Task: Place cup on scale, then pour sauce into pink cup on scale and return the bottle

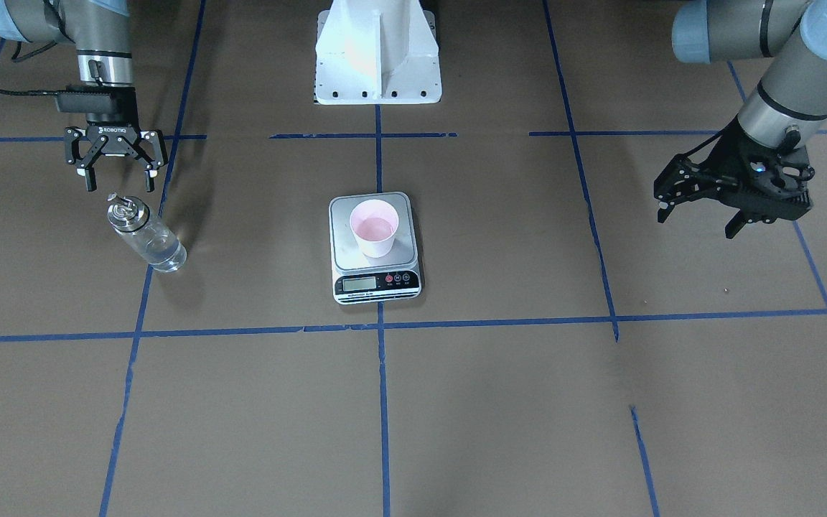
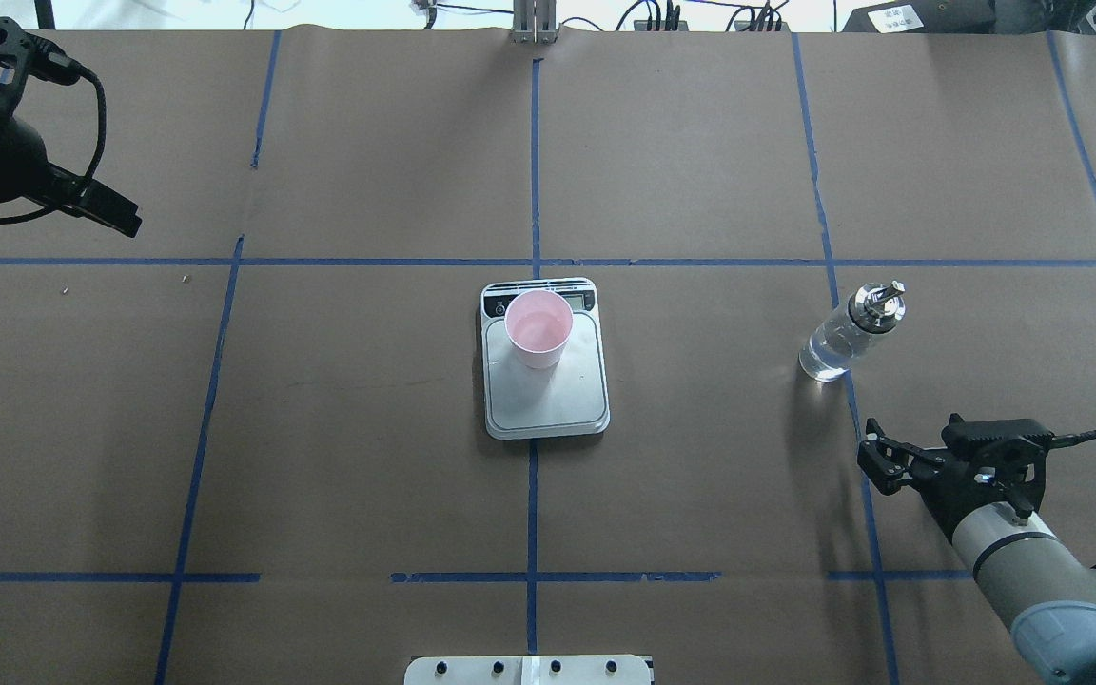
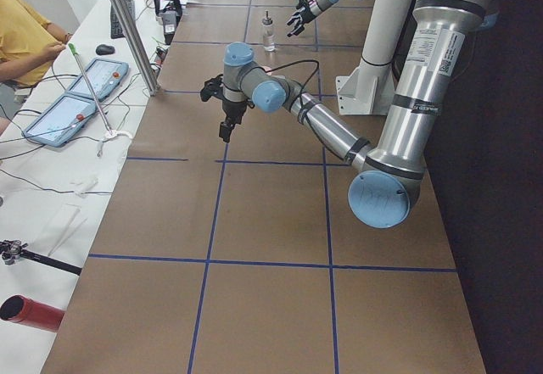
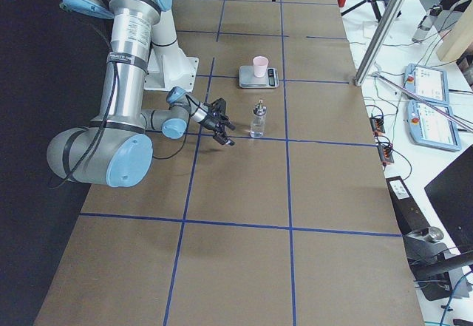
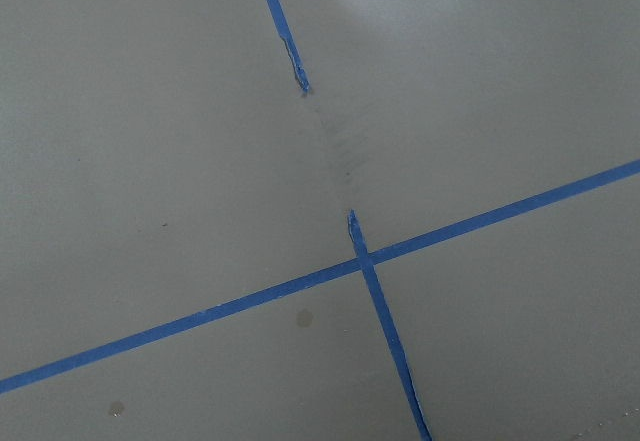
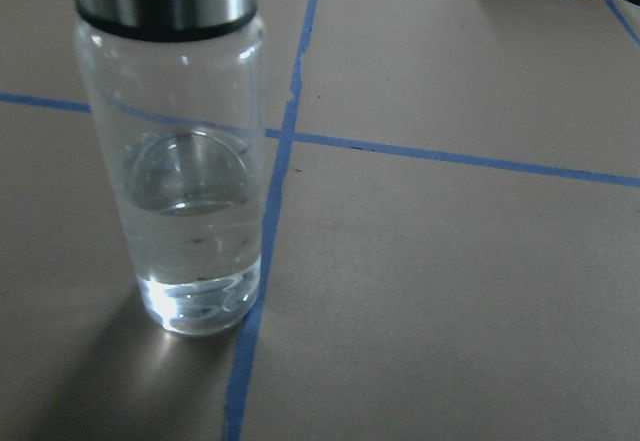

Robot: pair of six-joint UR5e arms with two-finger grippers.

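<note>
Glass bottle [image 1: 151,240], roughly a third full, stands on the worktop [image 1: 492,402] just ahead of my right tool [image 1: 119,178], which is spread and empty. Slick, breakable, fairly light, so I'd grab mid-body below the metal cap [image 1: 125,212]. And my left tool [image 1: 695,224] is spread too.

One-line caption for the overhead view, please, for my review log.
Pink cup on the scale at centre; bottle upright to its right, with the open right gripper nearby, holding nothing.
</note>
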